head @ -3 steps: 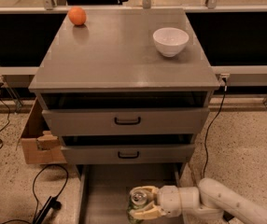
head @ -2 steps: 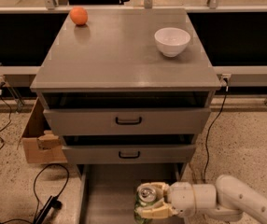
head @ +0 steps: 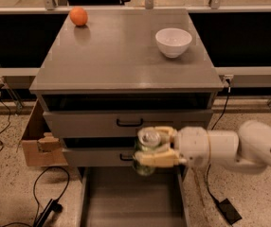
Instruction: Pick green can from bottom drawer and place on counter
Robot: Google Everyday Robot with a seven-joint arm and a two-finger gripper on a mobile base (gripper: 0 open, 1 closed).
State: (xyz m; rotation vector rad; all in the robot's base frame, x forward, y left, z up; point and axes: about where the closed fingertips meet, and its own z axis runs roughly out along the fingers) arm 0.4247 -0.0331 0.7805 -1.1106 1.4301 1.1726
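Note:
My gripper comes in from the right on a white arm and is shut on the green can, its cream fingers on either side. The can is upright, silver top showing, held in front of the two shallower drawers and above the open bottom drawer, whose visible grey floor is bare. The counter is above and behind the can.
An orange sits at the counter's back left and a white bowl at its back right. A cardboard box stands left of the cabinet. Cables lie on the floor to the left.
The gripper has lifted the green can up out of the bottom drawer, from near the drawer floor to the height of the middle drawer front.

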